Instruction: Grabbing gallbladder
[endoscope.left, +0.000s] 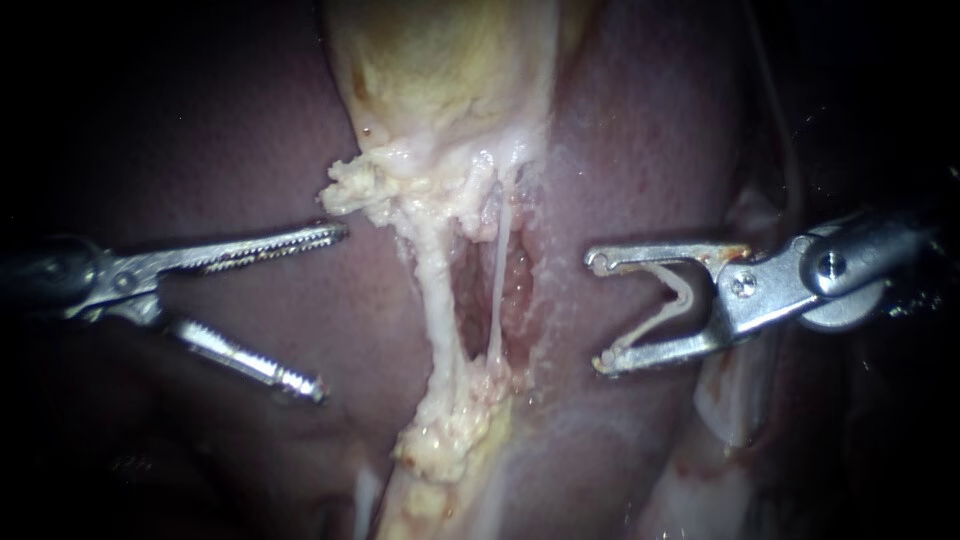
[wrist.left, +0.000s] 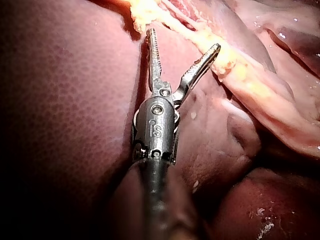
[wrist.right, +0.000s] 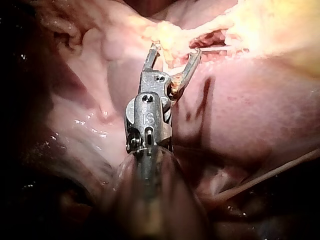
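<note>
The pale yellow gallbladder (endoscope.left: 450, 70) hangs at the top middle of the endoscope view. From its lower end, whitish strands and two thin tubes (endoscope.left: 440, 290) run down over a dissected pit to a fatty lump (endoscope.left: 455, 425). My left instrument (endoscope.left: 325, 310) comes in from the left, its toothed jaws wide open over the liver (endoscope.left: 230, 130), short of the strands and holding nothing. My right instrument (endoscope.left: 598, 312) enters from the right with its jaws open, tips just right of the pit. In the left wrist view the left instrument (wrist.left: 184, 40) gapes beside the fatty strand (wrist.left: 225, 57).
Dark red liver surface surrounds the dissected strip on both sides (endoscope.left: 640, 130). Pale membrane folds lie under the right instrument's shaft (endoscope.left: 730, 400). In the right wrist view a thin pale thread (wrist.right: 270, 175) crosses the tissue beside the shaft.
</note>
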